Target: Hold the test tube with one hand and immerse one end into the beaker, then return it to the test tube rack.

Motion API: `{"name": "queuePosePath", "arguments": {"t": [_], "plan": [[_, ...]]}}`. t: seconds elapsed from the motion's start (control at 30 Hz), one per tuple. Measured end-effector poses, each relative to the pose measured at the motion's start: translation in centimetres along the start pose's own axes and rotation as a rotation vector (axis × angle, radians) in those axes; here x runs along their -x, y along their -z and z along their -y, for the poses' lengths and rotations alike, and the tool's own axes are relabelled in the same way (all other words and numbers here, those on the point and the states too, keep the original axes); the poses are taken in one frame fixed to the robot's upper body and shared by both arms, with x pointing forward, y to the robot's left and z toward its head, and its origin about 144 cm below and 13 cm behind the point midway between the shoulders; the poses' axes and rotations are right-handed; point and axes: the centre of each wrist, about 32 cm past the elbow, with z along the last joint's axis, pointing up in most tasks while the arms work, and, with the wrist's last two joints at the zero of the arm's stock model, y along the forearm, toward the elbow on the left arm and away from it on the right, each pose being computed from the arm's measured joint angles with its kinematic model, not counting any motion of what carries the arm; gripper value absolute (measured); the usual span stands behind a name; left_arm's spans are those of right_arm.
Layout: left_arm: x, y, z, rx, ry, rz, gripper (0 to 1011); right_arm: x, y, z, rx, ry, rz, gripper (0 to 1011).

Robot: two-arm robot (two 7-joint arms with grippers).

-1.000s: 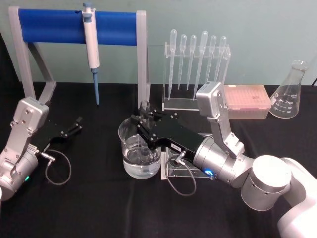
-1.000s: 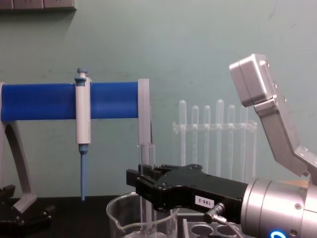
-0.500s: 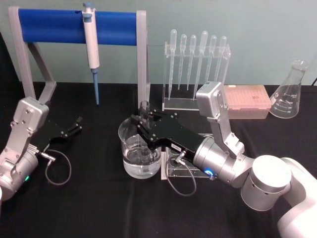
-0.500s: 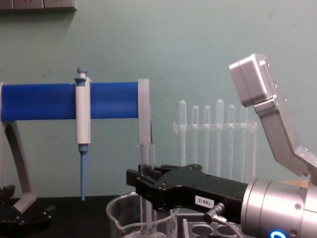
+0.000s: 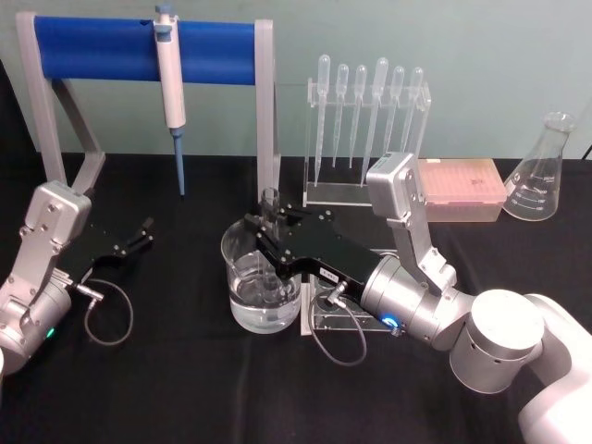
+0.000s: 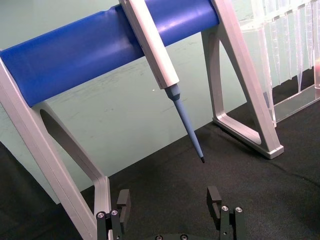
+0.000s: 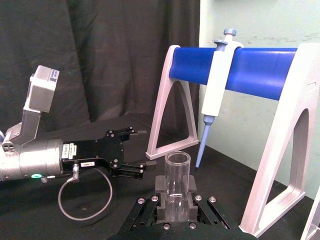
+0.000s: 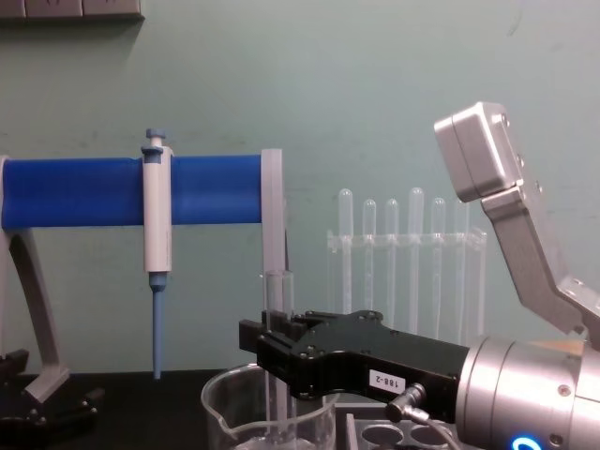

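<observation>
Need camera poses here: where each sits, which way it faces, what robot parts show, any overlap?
Head: high, looking forward and down at the table; both arms, right gripper over the beaker, left gripper parked left.
Chest: low, looking level across; right gripper clamping the test tube.
Left wrist: faces the pipettor; own open fingers.
Right wrist: looks past the tube in its own jaws to the left gripper.
Shared: all four see the pipettor.

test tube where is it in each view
head view: test tube at centre, lower end in the beaker.
chest view: test tube low centre, right of the pipettor.
right wrist view: test tube in the right pincer, pipettor behind it.
left wrist view: the pipettor, the shared landmark.
</observation>
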Motion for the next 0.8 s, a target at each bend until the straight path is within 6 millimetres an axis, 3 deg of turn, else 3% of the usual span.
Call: {"name": "queuePosePath", "arguments": {"t": [0.8], "plan": [[0.0, 0.0, 0.0, 0.0, 0.0, 0.0, 1000, 0.0, 0.0, 0.0, 0.0, 0.0, 0.0, 224]]}}
